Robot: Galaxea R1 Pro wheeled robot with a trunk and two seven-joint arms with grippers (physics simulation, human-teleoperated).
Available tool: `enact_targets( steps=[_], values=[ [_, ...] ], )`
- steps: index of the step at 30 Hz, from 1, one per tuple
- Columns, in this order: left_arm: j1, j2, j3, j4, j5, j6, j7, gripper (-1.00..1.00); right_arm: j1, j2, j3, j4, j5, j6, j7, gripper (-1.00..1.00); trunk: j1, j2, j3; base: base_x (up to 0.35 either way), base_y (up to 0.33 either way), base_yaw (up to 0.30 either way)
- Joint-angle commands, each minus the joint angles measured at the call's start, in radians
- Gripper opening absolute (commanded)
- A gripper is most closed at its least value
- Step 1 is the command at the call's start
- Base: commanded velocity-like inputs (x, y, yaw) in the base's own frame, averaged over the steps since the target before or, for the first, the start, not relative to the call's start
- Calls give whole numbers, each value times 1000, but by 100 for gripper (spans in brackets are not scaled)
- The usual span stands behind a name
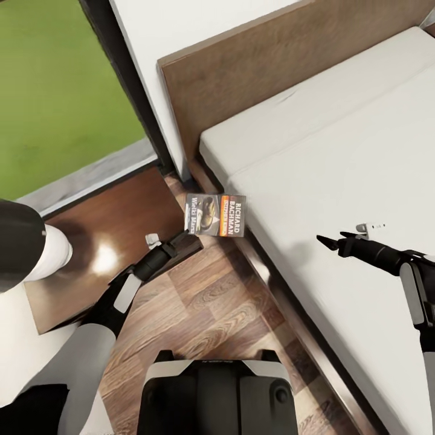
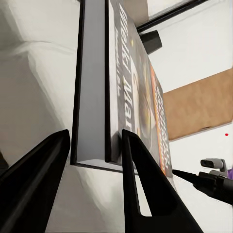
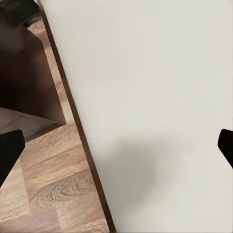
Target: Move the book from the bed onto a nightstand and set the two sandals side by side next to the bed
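Book: thick grey-and-orange hardcover (image 1: pixel 215 215) off pale-mattress bed (image 1: pixel 338 181), in left jaws (image 1: pixel 184 235) | reddish-brown wooden nightstand (image 1: pixel 90 248) at 9 o'clock, placement pending | right jaws (image 1: pixel 327 241) open, empty | sandals pending

Bright, even light; soft shadows

We see open floor (image 1: pixel 205 302) between the nightstand (image 1: pixel 103 241) and the bed (image 1: pixel 338 181). The window blocks passage behind the nightstand.
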Motion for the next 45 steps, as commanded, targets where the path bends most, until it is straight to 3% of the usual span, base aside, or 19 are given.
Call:
enact_targets(
  steps=[1,14,45],
  values=[
    [0,-1,3,0,4,11,-5,-100,0,0,-1,0,-9,8,-1,100,0,-1,1,0,0,191],
    [3,2,4,0,3,12,-10,-100,0,0,-2,1,-9,8,-1,100,0,-1,17,0,0,189],
    [3,1,3,-1,3,12,-10,-100,0,0,-2,1,-9,8,-1,100,119,-218,-44,0,0,179]
  ],
)
